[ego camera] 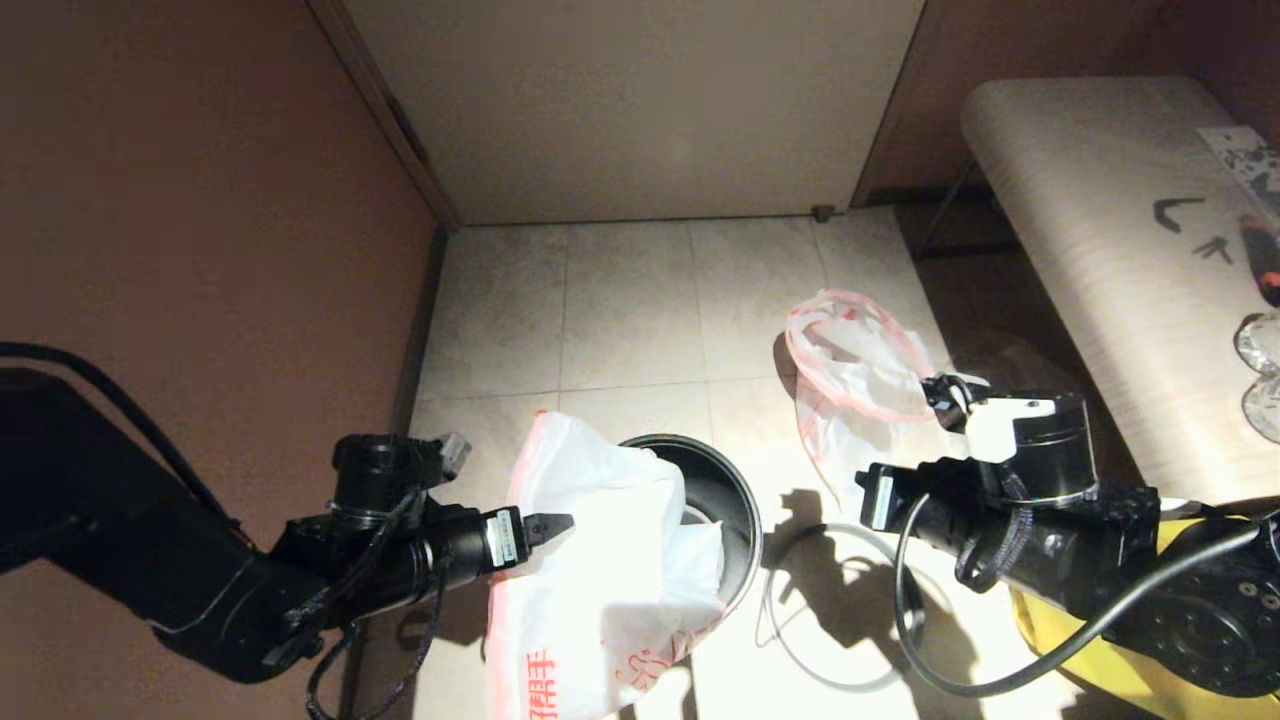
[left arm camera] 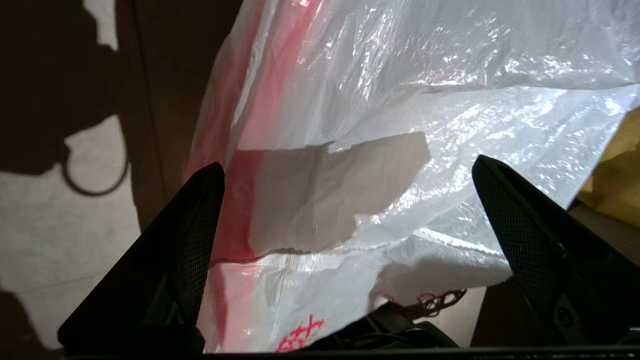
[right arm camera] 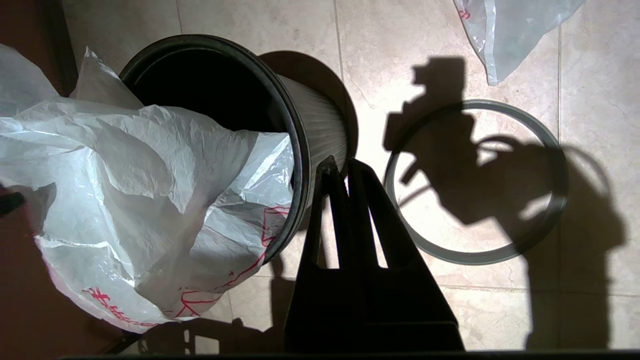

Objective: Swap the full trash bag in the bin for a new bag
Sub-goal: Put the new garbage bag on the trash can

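Red print on the new bag (ego camera: 600, 560) is unreadable; it drapes over the bin (ego camera: 735, 520). Left gripper (left arm camera: 345, 210) gapes wide beside it; right gripper (right arm camera: 340, 175) is closed, empty.

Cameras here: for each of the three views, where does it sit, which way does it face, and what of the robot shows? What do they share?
Head view: high on the robot, looking down at the tiled floor; both arms show, the left gripper at the new bag draped over the bin.
Left wrist view: behind the open left gripper, facing the new bag.
Right wrist view: behind the shut right gripper, looking down at the bin and the grey hoop on the floor.
Shared: all three see the new bag.
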